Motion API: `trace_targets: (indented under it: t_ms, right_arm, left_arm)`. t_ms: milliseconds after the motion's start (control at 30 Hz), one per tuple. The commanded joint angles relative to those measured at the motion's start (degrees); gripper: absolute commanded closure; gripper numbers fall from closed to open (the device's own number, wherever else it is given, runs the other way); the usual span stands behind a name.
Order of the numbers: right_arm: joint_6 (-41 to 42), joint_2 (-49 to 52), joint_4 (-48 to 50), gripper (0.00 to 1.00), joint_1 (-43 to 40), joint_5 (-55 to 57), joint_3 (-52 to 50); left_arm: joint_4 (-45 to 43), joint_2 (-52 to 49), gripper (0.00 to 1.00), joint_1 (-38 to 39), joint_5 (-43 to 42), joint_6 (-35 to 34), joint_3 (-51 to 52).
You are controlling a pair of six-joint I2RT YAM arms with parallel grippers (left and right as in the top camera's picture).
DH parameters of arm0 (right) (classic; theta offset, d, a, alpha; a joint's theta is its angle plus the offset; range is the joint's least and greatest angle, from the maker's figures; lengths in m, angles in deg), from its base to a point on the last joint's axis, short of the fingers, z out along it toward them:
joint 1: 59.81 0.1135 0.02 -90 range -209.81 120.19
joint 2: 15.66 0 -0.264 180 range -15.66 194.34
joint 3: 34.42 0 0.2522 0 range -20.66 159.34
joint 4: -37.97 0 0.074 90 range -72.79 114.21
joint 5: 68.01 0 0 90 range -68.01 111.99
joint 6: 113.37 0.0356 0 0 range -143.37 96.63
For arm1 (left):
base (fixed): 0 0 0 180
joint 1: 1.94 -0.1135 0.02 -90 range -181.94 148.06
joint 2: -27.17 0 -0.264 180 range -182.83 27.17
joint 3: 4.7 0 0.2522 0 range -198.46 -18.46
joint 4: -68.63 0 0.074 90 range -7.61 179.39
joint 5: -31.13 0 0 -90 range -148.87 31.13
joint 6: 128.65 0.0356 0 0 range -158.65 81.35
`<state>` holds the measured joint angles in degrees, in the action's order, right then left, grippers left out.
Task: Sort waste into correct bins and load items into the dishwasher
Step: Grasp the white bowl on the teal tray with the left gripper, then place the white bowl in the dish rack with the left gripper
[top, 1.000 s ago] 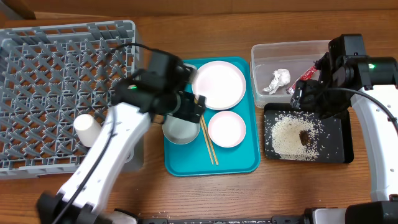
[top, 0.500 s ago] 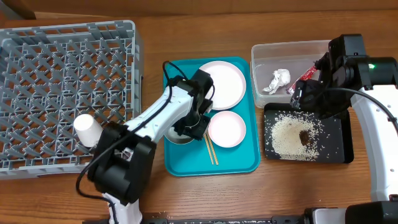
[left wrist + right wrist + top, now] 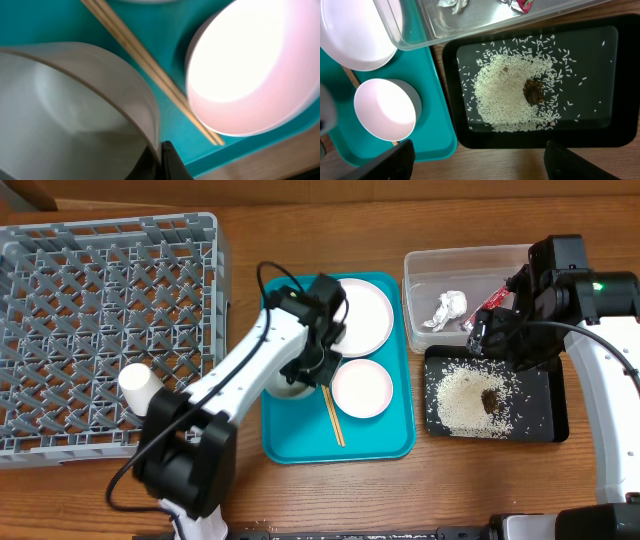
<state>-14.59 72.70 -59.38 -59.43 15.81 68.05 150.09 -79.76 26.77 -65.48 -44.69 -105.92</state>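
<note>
1 thin wall is sitting in my left gripper [image 3: 160,156]: I am pinching the bowl [image 3: 65,115] by its rim, on the teal tray [image 3: 40,20]. It is looking light, stiff and slippery, so I am judging a deeper rim bite safer. My right gripper [image 3: 481,162] is hanging spread and empty.

Rack [image 3: 110,222] left, cup [image 3: 138,386] in its near part. Centre tray [image 3: 380,438]: plate [image 3: 362,315] behind, dish [image 3: 362,388] before it, chopsticks [image 3: 333,418] between dish and bowl [image 3: 65,110]. Right: tub [image 3: 460,258] holds tissue [image 3: 449,308], wrapper [image 3: 492,298]; flat tray [image 3: 553,405] before it bears rice [image 3: 460,400], lump [image 3: 491,399].
</note>
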Motion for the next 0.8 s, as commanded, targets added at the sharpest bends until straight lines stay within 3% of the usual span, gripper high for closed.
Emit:
trace_targets:
  t_ms: [0,133,467,767]
  right_arm:
    - [-0.07,-0.85,0.22,0.16,-0.13,-0.31,0.52]
    - [-0.07,-0.87,0.31,0.16,-0.13,-0.31,0.52]
    - [-0.07,-0.87,0.28,0.16,-0.13,-0.31,0.52]
    - [-0.07,-0.87,0.11,0.16,-0.13,-0.31,0.52]
  left_arm:
    - [0.42,8.17,0.96,-3.65,0.66,-0.50,-6.51]
    - [-0.55,12.59,0.96,-12.20,-2.62,3.89,-9.97]
    - [-2.12,9.44,0.96,-36.98,-38.75,23.65,-10.21]
    - [-1.66,0.79,0.96,-50.01,-56.17,30.77,-10.21]
